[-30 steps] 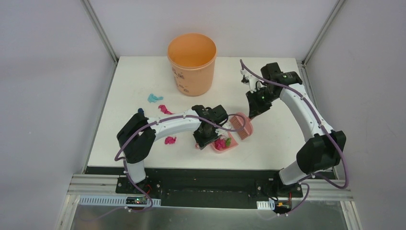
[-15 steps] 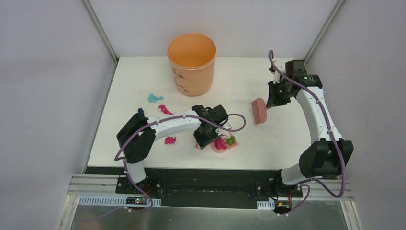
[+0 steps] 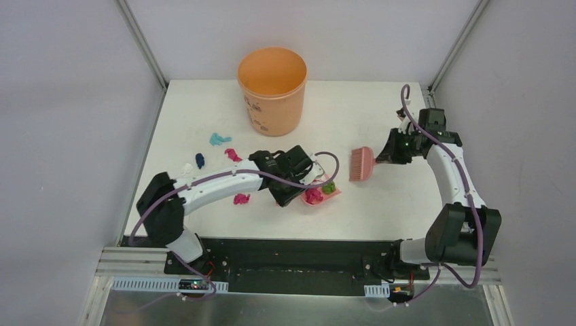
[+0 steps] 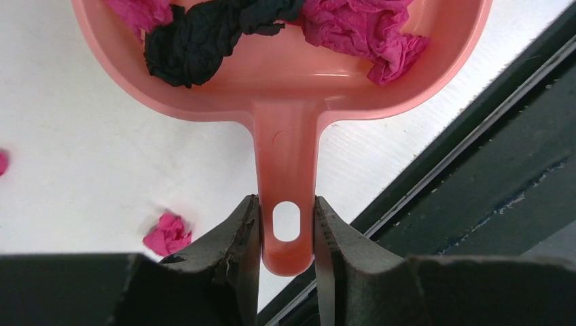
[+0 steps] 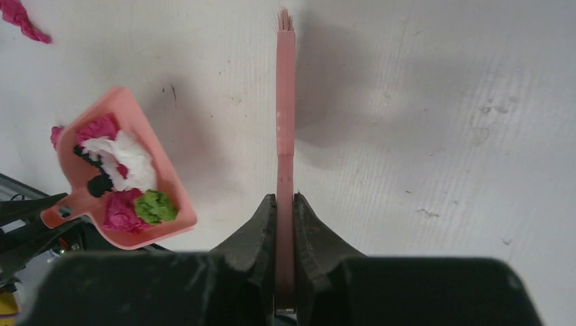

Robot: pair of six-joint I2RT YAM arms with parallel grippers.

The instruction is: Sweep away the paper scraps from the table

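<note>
My left gripper (image 3: 291,185) is shut on the handle of the pink dustpan (image 3: 334,193), near the table's (image 3: 387,200) front edge. The left wrist view shows the fingers clamping the handle (image 4: 286,170), with black (image 4: 193,37) and magenta (image 4: 360,27) scraps in the pan. The right wrist view shows white (image 5: 123,153) and green (image 5: 155,206) wads there too. My right gripper (image 3: 386,155) is shut on the pink hand brush (image 3: 361,164), right of the pan and apart from it. Loose scraps lie left of the pan: teal (image 3: 218,139), magenta (image 3: 233,155), dark blue (image 3: 200,160), white (image 3: 187,167), magenta (image 3: 241,199).
An orange bucket (image 3: 273,88) stands at the back middle of the table. Grey walls and metal posts frame the table. A dark rail (image 4: 475,170) runs along the near edge, close under the dustpan handle.
My right arm has carried the brush away from the dustpan to the right. My left arm has swung left and shifted the pan slightly back, uncovering the dark blue and white scraps.
</note>
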